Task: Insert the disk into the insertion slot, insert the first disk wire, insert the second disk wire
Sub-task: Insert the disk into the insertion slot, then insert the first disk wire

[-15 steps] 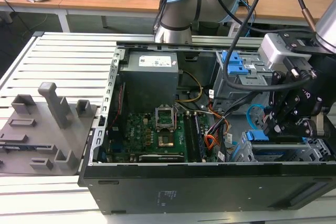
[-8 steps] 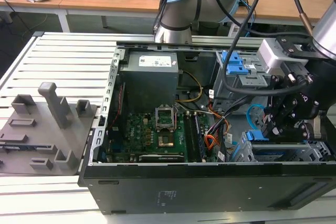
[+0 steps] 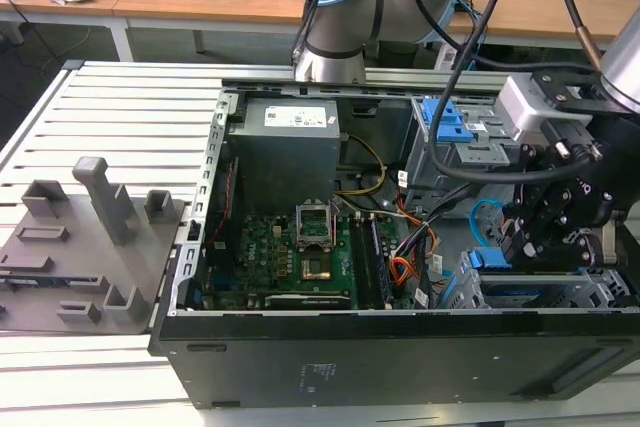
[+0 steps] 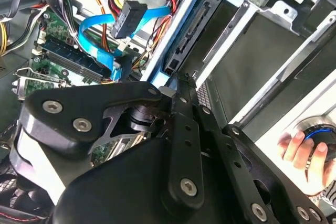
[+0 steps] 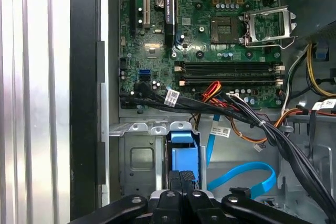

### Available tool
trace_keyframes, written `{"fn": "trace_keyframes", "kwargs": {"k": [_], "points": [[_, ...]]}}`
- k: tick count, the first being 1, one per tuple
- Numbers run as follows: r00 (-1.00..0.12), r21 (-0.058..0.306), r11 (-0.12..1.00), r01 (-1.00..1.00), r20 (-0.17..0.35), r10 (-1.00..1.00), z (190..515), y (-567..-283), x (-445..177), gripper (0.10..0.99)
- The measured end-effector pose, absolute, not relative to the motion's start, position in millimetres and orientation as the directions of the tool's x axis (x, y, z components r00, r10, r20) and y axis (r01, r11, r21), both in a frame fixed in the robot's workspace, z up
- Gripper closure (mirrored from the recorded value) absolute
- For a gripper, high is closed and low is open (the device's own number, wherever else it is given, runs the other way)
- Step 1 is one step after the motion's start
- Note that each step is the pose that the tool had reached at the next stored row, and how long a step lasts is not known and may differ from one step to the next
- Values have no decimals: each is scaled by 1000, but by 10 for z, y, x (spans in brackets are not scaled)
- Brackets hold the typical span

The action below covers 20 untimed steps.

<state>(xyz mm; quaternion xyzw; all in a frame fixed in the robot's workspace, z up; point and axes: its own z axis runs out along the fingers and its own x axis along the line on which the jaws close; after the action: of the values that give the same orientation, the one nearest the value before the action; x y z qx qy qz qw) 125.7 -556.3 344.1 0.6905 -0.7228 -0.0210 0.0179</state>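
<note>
The disk (image 3: pixel 522 289), framed by its blue carrier (image 5: pixel 182 148), lies inside the insertion slot (image 3: pixel 590 293), a low silver cage at the case's front corner on the exterior view's right. My gripper (image 5: pixel 182 181) is shut, and its black fingertips (image 4: pixel 181 92) rest against the carrier's blue end tab. The first disk wire (image 3: pixel 400 269), with a black plug, hangs loose beside the cage. Beside the cage loops the second disk wire (image 5: pixel 242 177), light blue and unplugged. It also shows in the second wrist view (image 4: pixel 97 24), with a dark plug (image 4: pixel 128 18) hanging in front of it.
A taller grey cage with blue latches (image 3: pixel 450 127) stands behind the slot. Black cable bundles (image 5: pixel 273 135) cross between the motherboard (image 3: pixel 290 247) and the cage. A grey fixture with blocks (image 3: pixel 90 237) lies outside the case. A person's hand (image 4: pixel 296 148) rests on a knob.
</note>
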Motion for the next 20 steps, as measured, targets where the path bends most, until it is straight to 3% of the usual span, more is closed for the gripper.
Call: {"fn": "trace_keyframes", "kwargs": {"k": [15,20], "points": [[-46,55,46,-997,-3,-999,3447,-5558,1316,980],[-46,55,46,-997,-3,-999,3682,-5557,1316,980]]}}
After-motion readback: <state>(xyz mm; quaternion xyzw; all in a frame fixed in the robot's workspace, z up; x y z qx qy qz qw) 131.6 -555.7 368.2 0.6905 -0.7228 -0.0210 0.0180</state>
